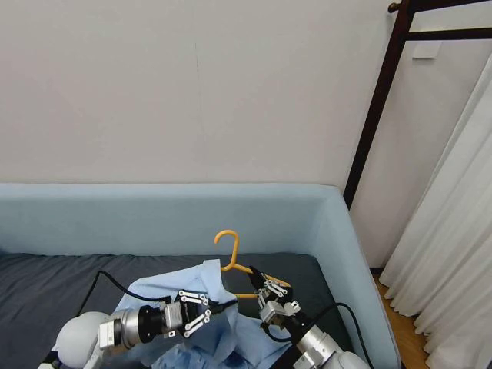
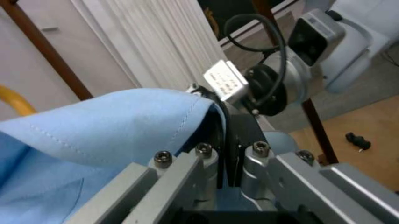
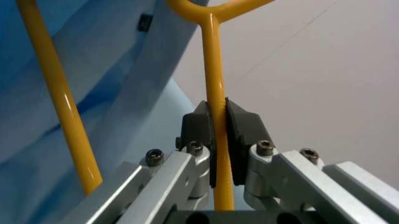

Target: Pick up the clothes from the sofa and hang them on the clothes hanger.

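- We saw the shirt [image 1: 192, 278] as a pale blue garment of smooth woven cloth with stitched seams. It was crumpled into soft folds and gathered between the two arms, above the dark grey seat cushion [image 1: 46, 280] of the sofa [image 1: 169, 219].
- The collar end of the shirt sat up around the neck of a yellow hanger [image 1: 233, 250]. The hanger's hook stood free above the cloth against the sofa's light blue backrest, and one shoulder bar ran out from under the fabric toward the right arm.
- The left gripper [image 1: 217, 306] was low in the head view, reaching in from the left. Its fingers were closed on an edge of the shirt, and in the left wrist view the blue cloth [image 2: 112, 135] draped over the left gripper [image 2: 224, 135] with a hem pinched between the dark pads.
- A short curve of the yellow hanger [image 2: 16, 100] showed past the fabric in that same view.
- The right gripper [image 1: 260, 278] sat just right of the shirt, clamped on the hanger. The right wrist view showed the right gripper [image 3: 219, 121] with its pads pressed on either side of a thin yellow rod [image 3: 212, 60], and blue cloth [image 3: 100, 56] lay beside it.
- A dark wooden clothes stand [image 1: 377, 108] rose beyond the sofa's right end, well apart from both grippers, with a white pleated curtain [image 1: 453, 231] beside it.
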